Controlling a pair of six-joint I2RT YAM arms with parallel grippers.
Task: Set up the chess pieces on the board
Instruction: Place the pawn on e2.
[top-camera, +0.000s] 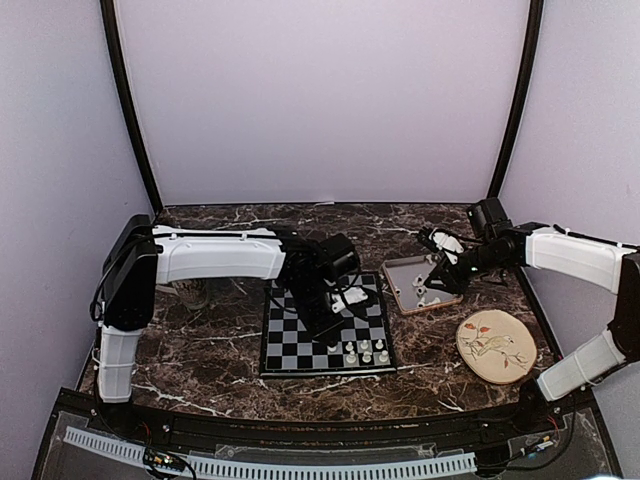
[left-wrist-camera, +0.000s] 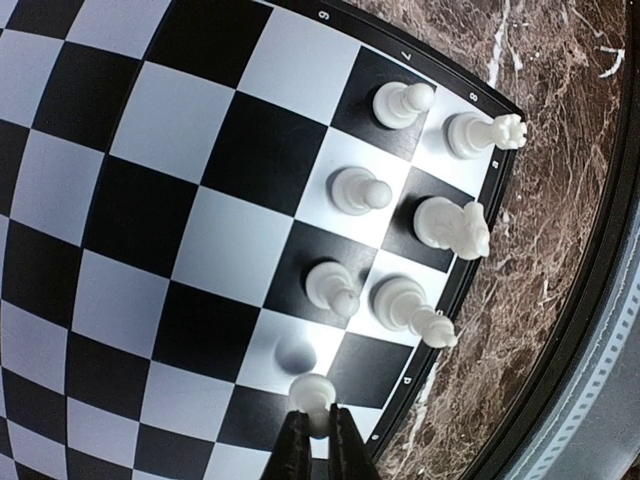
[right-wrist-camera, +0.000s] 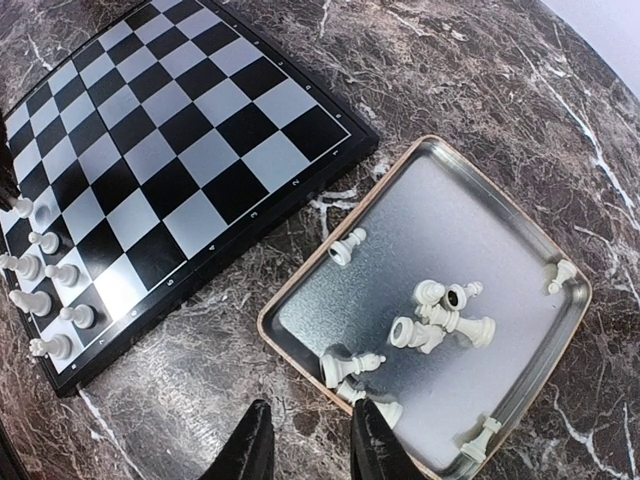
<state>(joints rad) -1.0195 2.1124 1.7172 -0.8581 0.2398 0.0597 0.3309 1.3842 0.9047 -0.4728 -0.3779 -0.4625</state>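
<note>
Mid-placement, by the look of it: gripping one pawn (left-wrist-camera: 312, 392) tight between the left fingers (left-wrist-camera: 315, 430) at the bottom centre of the left wrist view, seemingly just clear of a light square of the board (left-wrist-camera: 150, 200) close to its rim, judging by the shadow cast beside it. Already standing at the right of that view, in two rows along the edge: six of the chess pieces (left-wrist-camera: 358, 190). Next, probably: lowering the pawn onto the free square in line with the other pawns, setting it upright, then letting go without nudging the neighbour just beside. At the bottom middle of the right wrist view, the right fingers (right-wrist-camera: 312, 445) spread and empty, above the near rim of the metal tray (right-wrist-camera: 450, 230) on the marbled worktop (right-wrist-camera: 500, 80); inside the tray, more of the chess pieces, mostly toppled. Likely calls for dropping onto one fallen piece nearest that rim and closing. Readable on the board's rim in the left wrist view: digits 6, 7 and 8, seen turned; lower down one letter, too unclear to name. No brand legible anywhere.
</note>
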